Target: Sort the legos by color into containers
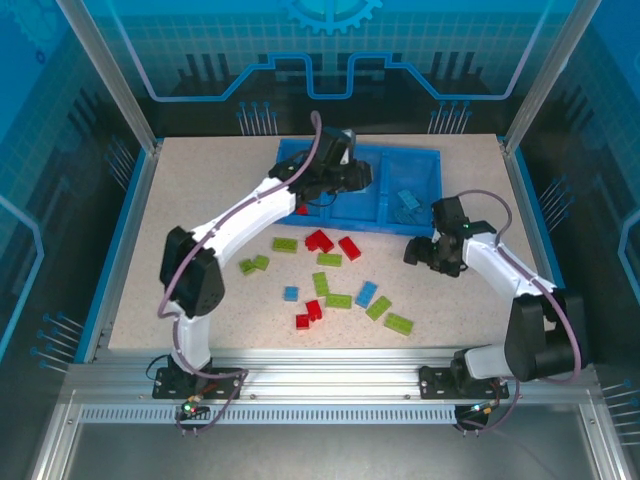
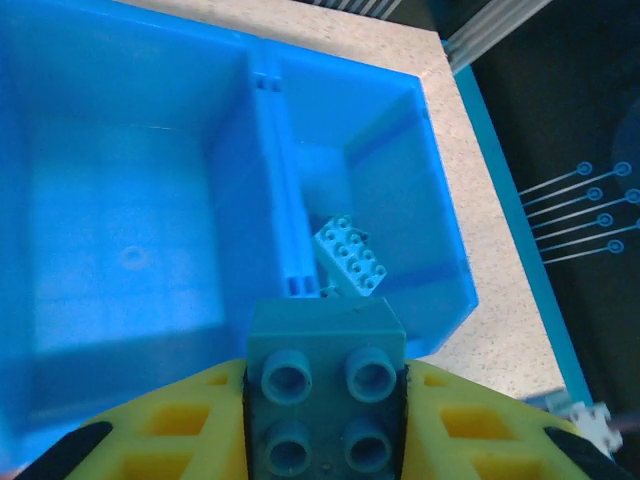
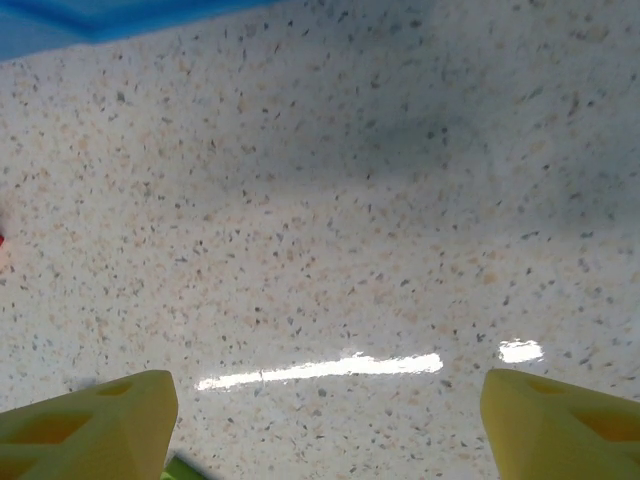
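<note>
A light-blue brick (image 2: 325, 400) is pinched in the left jaws above the tray (image 2: 120, 60) divider and is best carried across over the end compartment (image 2: 400, 150), where a matching brick (image 2: 352, 258) lies, before release, while the right jaws are spread over bare desk (image 3: 330, 200).

A long, shallow bright-blue plastic tray (image 1: 400, 152) with side-by-side compartments sits at 12 o'clock on the speckled beige tabletop (image 1: 180, 200). The white left arm (image 1: 240, 215) stretches from 7 o'clock across to it, and the left gripper (image 1: 360, 178) is above the middle compartment. Light-blue studded plastic bricks (image 1: 405, 205) lie in the compartment at 1 o'clock. The right gripper (image 1: 415, 252) hangs at 3 o'clock, near the tray's near corner. Loose bricks spread from the centre toward 5 o'clock: lime-green bricks (image 1: 338, 300), red bricks (image 1: 349, 247) and 2 loose light-blue bricks (image 1: 366, 293), the 2 well apart.
</note>
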Robot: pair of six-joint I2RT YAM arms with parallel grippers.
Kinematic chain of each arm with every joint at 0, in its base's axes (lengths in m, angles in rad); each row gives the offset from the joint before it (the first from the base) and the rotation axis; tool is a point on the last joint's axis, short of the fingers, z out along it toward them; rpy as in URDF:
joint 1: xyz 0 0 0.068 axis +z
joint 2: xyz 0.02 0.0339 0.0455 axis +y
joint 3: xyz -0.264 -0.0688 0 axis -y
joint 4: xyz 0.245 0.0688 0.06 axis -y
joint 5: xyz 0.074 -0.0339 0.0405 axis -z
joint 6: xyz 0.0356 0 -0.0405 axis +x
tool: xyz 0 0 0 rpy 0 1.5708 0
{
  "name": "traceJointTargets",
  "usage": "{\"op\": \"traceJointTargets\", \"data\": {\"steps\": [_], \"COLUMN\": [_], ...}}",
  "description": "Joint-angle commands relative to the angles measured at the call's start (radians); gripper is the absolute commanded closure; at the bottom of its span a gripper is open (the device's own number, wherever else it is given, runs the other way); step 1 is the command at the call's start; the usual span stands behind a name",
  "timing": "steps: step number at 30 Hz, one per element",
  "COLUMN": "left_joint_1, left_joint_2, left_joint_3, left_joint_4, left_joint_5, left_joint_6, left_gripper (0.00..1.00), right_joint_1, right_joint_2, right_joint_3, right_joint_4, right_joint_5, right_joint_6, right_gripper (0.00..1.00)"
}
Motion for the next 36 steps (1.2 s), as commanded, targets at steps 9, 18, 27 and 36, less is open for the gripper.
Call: {"op": "traceJointTargets", "data": {"steps": [9, 18, 27, 36], "left_joint_1": [-0.046, -0.062, -0.062, -0.063], "left_joint_2": [0.302, 0.398, 0.465, 0.385], "left_joint_3": [0.337, 0.459, 0.501, 0.503], "left_joint_4": [-0.03, -0.08, -0.098, -0.095], "left_joint_5": [0.161, 0.175, 0.14, 0.204], "left_joint_6": [0.021, 0.026, 0.013, -0.042], "left_gripper": [0.67, 0.66, 0.5, 0.11], "right_joint_1": [0.055, 0.191, 0.262, 0.352], "right_joint_2": [-0.065, -0.184, -0.248, -0.316], "right_joint_3": [-0.122, -0.219, -0.239, -0.266], "right_joint_4": [0.006, -0.052, -0.158, -0.196], "right_joint_5": [-0.068, -0.091, -0.115, -0.059], "right_joint_6": [0.039, 0.119, 0.33, 0.222], "right_gripper": [0.19, 0.19, 0.16, 0.17]}}
